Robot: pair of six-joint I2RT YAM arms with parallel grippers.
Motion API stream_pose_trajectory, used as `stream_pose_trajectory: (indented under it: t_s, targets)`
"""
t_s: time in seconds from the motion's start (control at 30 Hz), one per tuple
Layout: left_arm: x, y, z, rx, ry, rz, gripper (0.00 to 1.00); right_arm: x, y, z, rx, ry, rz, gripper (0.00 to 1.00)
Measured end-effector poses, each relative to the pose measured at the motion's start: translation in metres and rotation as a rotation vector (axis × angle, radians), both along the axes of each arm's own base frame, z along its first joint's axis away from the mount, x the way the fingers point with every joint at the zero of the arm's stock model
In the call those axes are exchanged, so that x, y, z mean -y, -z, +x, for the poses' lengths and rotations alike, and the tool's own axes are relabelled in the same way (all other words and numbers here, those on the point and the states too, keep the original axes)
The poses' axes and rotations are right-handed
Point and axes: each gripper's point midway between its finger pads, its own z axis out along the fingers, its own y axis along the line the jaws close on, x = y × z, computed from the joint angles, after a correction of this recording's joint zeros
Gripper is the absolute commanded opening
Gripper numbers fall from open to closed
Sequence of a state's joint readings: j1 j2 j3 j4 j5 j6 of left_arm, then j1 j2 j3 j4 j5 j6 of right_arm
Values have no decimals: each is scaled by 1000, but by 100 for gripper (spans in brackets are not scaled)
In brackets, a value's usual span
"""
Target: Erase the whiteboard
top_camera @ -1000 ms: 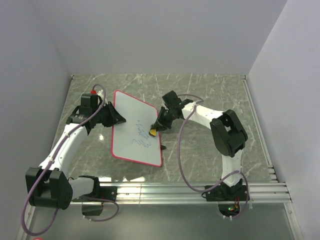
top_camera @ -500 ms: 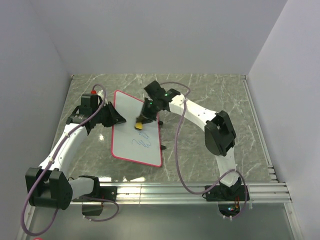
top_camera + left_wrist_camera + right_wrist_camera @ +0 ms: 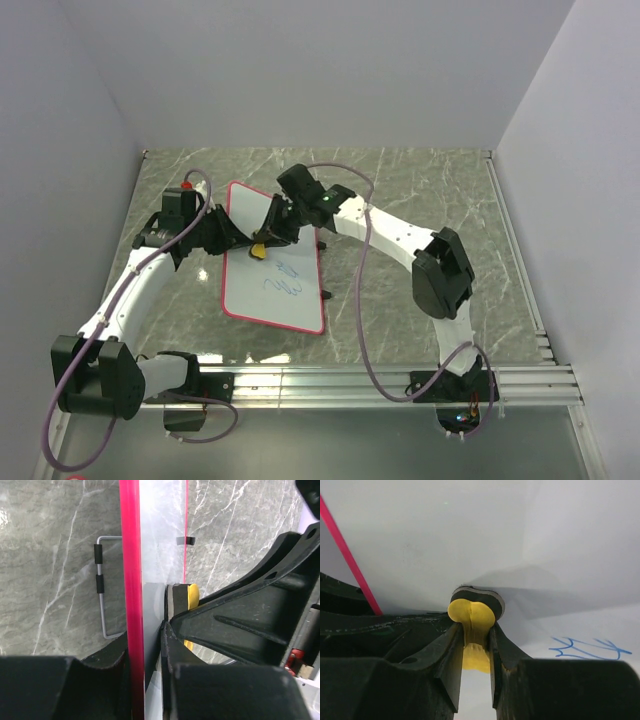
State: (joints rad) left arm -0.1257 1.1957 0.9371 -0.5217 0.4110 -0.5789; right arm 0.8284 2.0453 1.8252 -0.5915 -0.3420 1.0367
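Note:
The whiteboard [image 3: 291, 305] is held tilted over the marble table, white with a red-pink rim [image 3: 131, 575] and blue scribbles [image 3: 285, 281] near its middle. My left gripper [image 3: 230, 240] is shut on the board's left edge, with the rim between its jaws in the left wrist view [image 3: 147, 680]. My right gripper [image 3: 264, 243] is shut on a yellow eraser [image 3: 472, 616] and presses its dark pad on the board near the left edge, above and left of the scribbles [image 3: 590, 647]. The eraser also shows in the left wrist view [image 3: 193, 595].
Two small black clips [image 3: 326, 294] sit on the board's right long edge. A bent metal wire [image 3: 101, 595] with black sleeves lies under the board's edge. Grey walls stand left, behind and right. A metal rail [image 3: 380, 380] runs along the near table edge.
My right gripper has swept the eraser from the board's right edge leftward and up to near the left edge. The scribbles remain. The left arm has not moved.

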Motion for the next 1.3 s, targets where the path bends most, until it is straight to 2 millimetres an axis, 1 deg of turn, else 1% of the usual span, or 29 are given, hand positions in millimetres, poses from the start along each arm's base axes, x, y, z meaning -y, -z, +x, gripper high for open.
stream_pose_trajectory:
  t_s: [0.07, 0.13, 0.2, 0.33, 0.43, 0.5, 0.6, 0.73, 0.8, 0.83, 0.87, 0.93, 0.97, 1.03, 1.07, 1.1, 1.13, 1.2, 1.3]
  targets:
    - [0, 0, 0, 0, 0, -1, 0, 4, 4, -1, 8, 3, 19, 0]
    - [0, 0, 0, 0, 0, -1, 0, 13, 13, -3, 15, 4, 24, 0]
    - [0, 0, 0, -2, 1, -1, 0, 29, 29, -7, 4, 12, 10, 0]
    - [0, 0, 0, -2, 1, -1, 0, 79, 76, -15, -54, 64, -48, 0]
    - [0, 0, 0, -1, 2, -1, 0, 103, 99, -22, -83, 96, -84, 0]
    - [1, 0, 0, -1, 2, -2, 0, 108, 102, -24, -84, 103, -97, 0]
    - [1, 0, 0, 0, 3, -2, 0, 107, 100, -23, -72, 102, -111, 0]
    - [1, -1, 0, 4, 4, -1, 0, 102, 93, -24, -36, 82, -169, 0]
    - [2, -1, 0, 5, 4, 1, 1, 93, 84, -25, -1, 46, -196, 0]
    - [2, -1, 0, 5, 4, 2, 0, 85, 75, -27, 23, 20, -189, 0]
    - [2, -1, 0, 5, 4, 2, 0, 73, 63, -30, 47, -12, -177, 0]
    - [2, -2, 0, 6, 5, 2, 0, 37, 28, -39, 121, -90, -102, 0]
    - [3, -2, 0, 8, 8, 2, 0, 16, 6, -46, 162, -133, -47, 0]
    - [5, -4, 1, 15, 15, 1, 0, -20, -33, -65, 238, -215, 61, 0]
    - [6, -5, 1, 19, 20, 2, 0, -32, -45, -77, 261, -250, 104, 0]
    - [7, -5, 1, 24, 26, 7, 0, -39, -52, -89, 273, -282, 130, 0]
    - [7, -5, 1, 25, 27, 7, 0, -42, -54, -99, 271, -304, 143, 0]
    - [7, -5, 1, 25, 29, 9, 0, -39, -48, -107, 264, -316, 152, 0]
    - [7, -4, 2, 25, 32, 10, 0, -20, -25, -106, 235, -292, 114, 0]
